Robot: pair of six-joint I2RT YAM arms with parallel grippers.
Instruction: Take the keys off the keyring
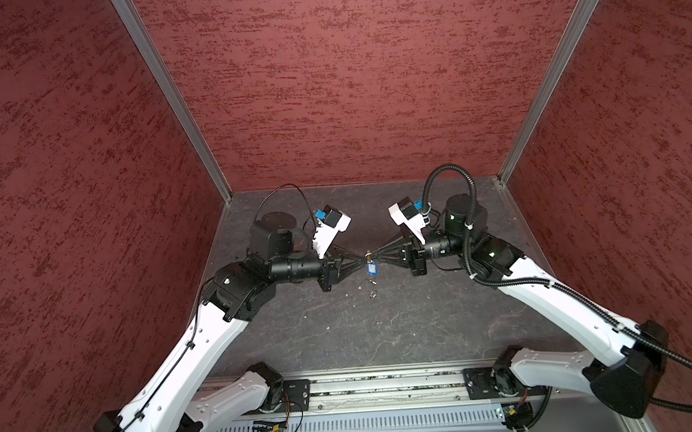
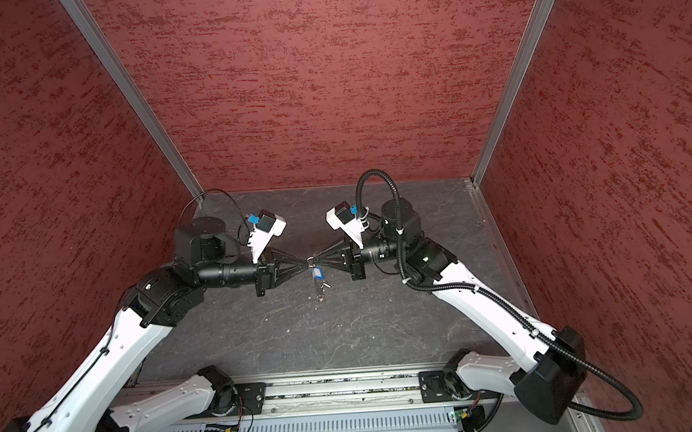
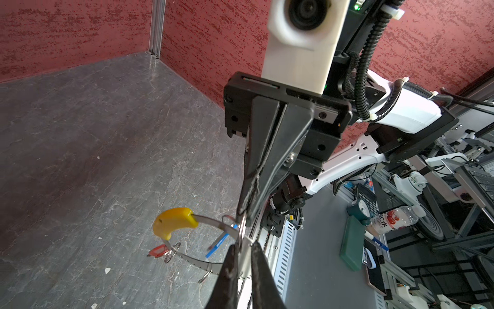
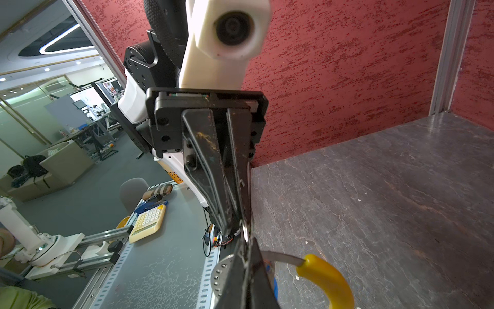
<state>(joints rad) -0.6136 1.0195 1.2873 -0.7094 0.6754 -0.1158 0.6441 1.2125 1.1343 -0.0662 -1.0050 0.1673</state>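
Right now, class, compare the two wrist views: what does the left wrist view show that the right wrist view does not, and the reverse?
Left wrist only: the red-tagged key hanging from the keyring, and a bottle outside the cell. Right wrist only: a calculator. Both: the keyring's yellow segment, and the left gripper and right gripper meeting tip to tip, fingers shut on the keyring.

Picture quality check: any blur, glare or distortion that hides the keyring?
In both top views light is even but the keyring is tiny; in the left wrist view its yellow segment and red tag show clearly, the close white camera housing soft; in the right wrist view the right claw hides most of it.
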